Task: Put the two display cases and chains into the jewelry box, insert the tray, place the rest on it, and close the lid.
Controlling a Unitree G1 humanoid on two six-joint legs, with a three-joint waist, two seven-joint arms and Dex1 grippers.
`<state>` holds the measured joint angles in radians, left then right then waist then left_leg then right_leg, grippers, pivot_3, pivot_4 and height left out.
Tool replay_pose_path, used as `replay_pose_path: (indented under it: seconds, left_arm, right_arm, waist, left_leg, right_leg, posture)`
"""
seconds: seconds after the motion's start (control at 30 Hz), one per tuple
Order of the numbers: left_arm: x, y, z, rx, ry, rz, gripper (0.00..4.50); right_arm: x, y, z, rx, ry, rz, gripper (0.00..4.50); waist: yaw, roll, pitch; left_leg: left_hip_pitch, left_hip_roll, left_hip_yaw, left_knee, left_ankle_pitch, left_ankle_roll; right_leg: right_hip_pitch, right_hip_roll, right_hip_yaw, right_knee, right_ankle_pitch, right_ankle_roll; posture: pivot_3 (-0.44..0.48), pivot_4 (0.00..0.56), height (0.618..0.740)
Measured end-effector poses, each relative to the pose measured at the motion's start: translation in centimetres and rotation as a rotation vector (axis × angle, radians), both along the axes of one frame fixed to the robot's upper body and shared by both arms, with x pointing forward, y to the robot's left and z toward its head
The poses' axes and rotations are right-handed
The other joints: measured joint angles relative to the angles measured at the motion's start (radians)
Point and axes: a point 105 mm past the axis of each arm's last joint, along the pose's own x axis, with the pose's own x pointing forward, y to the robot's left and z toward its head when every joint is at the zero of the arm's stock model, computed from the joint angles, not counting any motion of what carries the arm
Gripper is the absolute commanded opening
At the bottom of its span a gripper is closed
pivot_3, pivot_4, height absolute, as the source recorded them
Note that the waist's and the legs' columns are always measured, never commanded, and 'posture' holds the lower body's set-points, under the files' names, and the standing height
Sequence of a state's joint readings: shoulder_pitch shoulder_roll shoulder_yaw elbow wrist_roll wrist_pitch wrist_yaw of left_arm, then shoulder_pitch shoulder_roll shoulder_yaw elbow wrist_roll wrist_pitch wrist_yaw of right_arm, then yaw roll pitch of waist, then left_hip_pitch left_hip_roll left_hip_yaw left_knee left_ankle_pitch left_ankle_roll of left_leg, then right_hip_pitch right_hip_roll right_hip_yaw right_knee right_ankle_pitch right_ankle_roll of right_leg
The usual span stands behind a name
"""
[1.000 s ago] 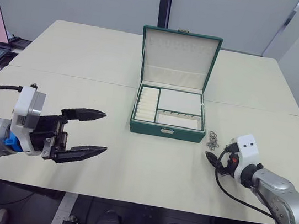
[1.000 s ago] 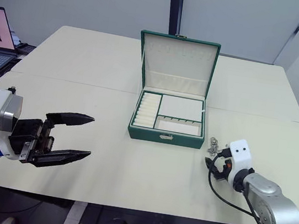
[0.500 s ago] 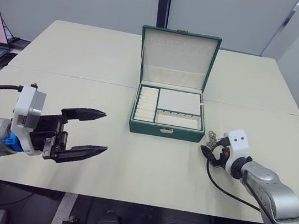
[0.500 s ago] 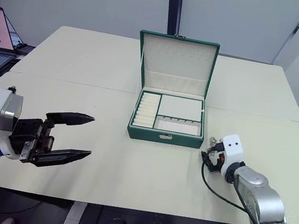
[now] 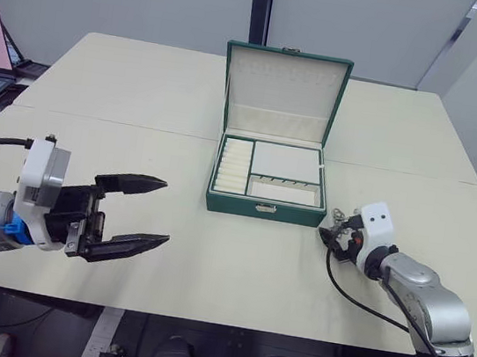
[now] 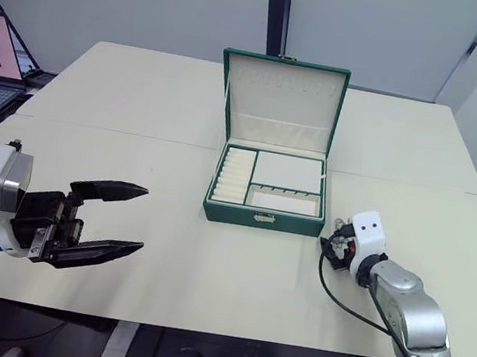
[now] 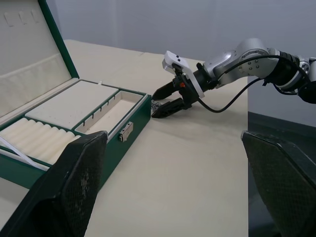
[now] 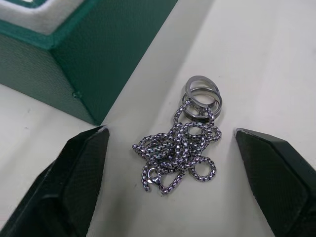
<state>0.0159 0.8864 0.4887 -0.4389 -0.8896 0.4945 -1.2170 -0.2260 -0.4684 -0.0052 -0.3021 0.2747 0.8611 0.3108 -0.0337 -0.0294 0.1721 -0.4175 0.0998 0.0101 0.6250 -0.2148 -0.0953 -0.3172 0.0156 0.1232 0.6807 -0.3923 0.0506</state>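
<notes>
Closing in on the chains beside the box

I am bringing the right gripper (image 8: pixel 173 163) in from further right and nearer me over the last second; its jaws are now standing spread on either side of the chains (image 8: pixel 183 140), which are lying on the worktop (image 5: pixel 142 103) just off the near right corner of the jewelry box (image 5: pixel 265 207). The left gripper (image 5: pixel 149 213) is hanging released and empty, well apart to the left. I judge a pinch is next.
</notes>
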Motion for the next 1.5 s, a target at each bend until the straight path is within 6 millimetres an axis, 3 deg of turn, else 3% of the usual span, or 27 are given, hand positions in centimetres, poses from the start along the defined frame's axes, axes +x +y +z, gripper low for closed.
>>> replay_pose_path:
  seconds: [0.1, 0.4, 1.03, 1.5]
  left_arm:
    - [0.0, 0.0, 0.1, -0.003, 0.0, 0.002, 4.5]
    - [0.0, 0.1, 0.3, 0.0, -0.007, 0.007, 4.5]
    - [0.0, 0.1, 0.4, 0.0, -0.009, 0.005, 4.5]
    - [0.5, -0.2, 0.7, -0.006, -0.023, -0.012, 4.5]
  right_arm:
    - [0.1, -0.1, 0.0, 0.002, -0.002, -0.01, 2.41]
    - [0.3, -0.2, 0.0, 0.006, -0.004, -0.021, 0.39]
    - [0.2, -0.7, 0.5, 0.037, 0.004, -0.045, 0.35]
    - [-0.1, -1.4, 4.7, 0.007, -0.066, -0.008, 0.35]
  waist:
    - [0.0, 0.0, 0.0]
    - [-0.001, 0.0, 0.0]
    - [0.001, 0.0, 0.0]
    - [0.0, 0.001, 0.0]
  left_leg:
    - [0.0, 0.0, 0.0, 0.0, 0.0, 0.0]
    - [0.0, 0.0, 0.0, 0.0, 0.0, 0.0]
    - [0.0, 0.0, 0.0, 0.0, 0.0, 0.0]
    - [0.0, 0.0, 0.001, 0.0, 0.0, 0.0]
  right_leg:
    - [0.0, 0.0, 0.0, 0.0, 0.0, 0.0]
    - [0.0, 0.0, 0.0, 0.0, 0.0, 0.0]
    - [0.0, 0.0, 0.0, 0.0, 0.0, 0.0]
    - [0.0, 0.0, 0.001, 0.0, 0.0, 0.0]
  posture:
    - [0.0, 0.15, 0.74]
    - [0.0, 0.15, 0.74]
    - [0.0, 0.15, 0.74]
    - [0.0, 0.15, 0.74]
